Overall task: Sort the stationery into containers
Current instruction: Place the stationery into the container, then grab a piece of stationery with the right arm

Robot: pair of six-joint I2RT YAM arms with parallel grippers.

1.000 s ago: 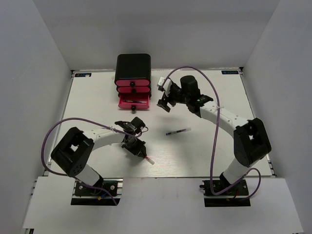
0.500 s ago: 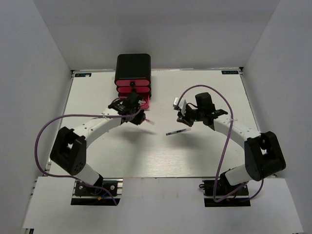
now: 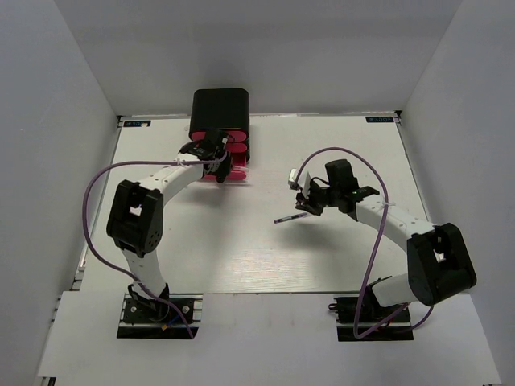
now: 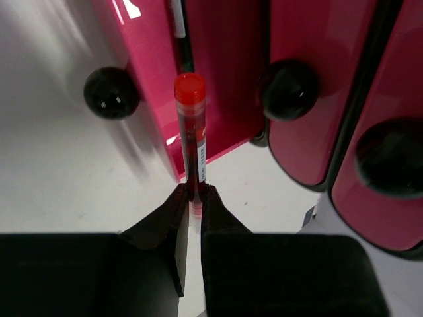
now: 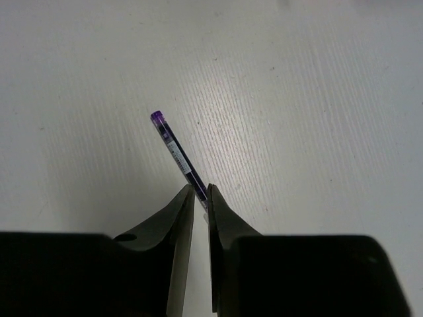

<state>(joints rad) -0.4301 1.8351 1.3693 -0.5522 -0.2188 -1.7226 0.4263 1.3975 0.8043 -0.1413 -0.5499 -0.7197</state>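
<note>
— Where is the red pen (image 4: pixel 192 135)?
— Clamped in the left jaws, with its cap at the pulled-out pink drawer (image 4: pixel 225 99) of the black cabinet (image 3: pixel 219 108), at the far edge of the desk (image 3: pixel 201 257).
— And the right jaws?
— Empty, above a purple-capped pen (image 5: pixel 177 153), right of the desk's middle.
</note>
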